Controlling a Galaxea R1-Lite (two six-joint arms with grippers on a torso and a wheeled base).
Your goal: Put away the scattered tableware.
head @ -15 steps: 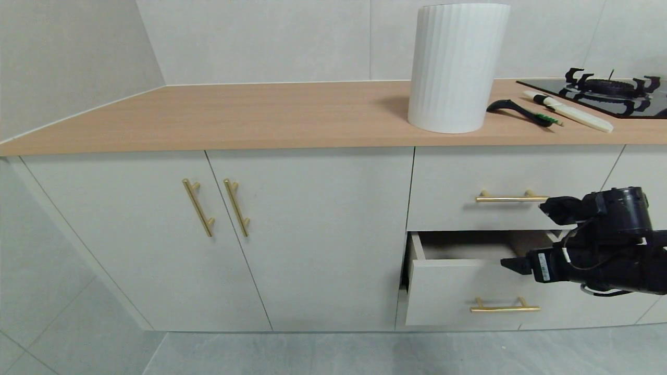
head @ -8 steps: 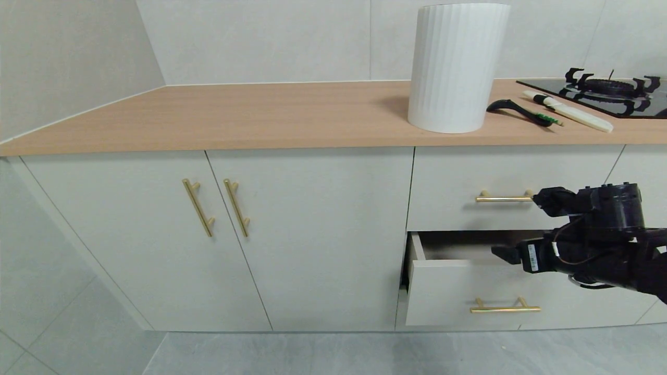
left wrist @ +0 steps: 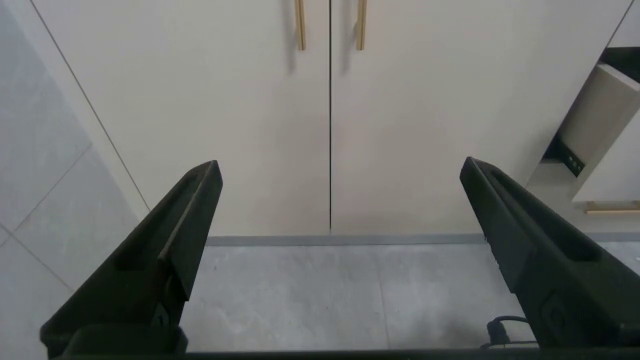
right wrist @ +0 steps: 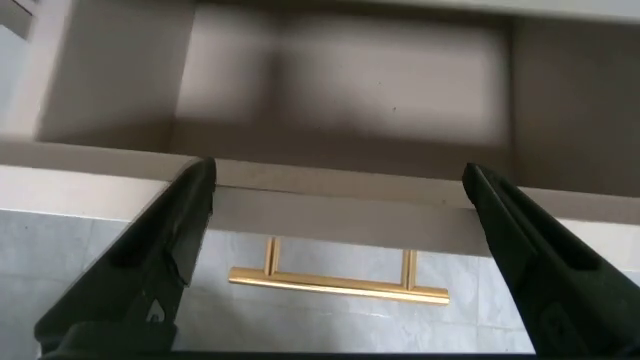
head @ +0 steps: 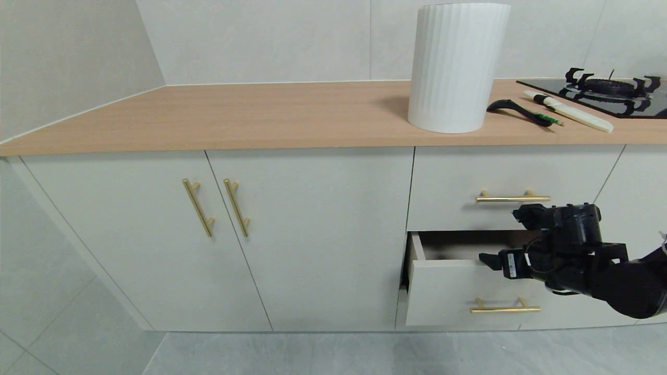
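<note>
On the wooden counter at the right lie a black ladle, a cream-white utensil and a small green-and-black piece. Below them the lower drawer stands partly pulled out. My right gripper is open, held just in front of the drawer's opening, above its gold handle. The right wrist view looks past the open right gripper into the drawer's bare inside. My left gripper is open and holds nothing, facing the cabinet doors low above the floor.
A tall white ribbed container stands on the counter beside the utensils. A black gas hob sits at the far right. The upper drawer is closed. Grey tiled floor lies in front of the cabinets.
My right gripper has moved left and closer to the open drawer, still open. The utensils and the drawer have not moved.
</note>
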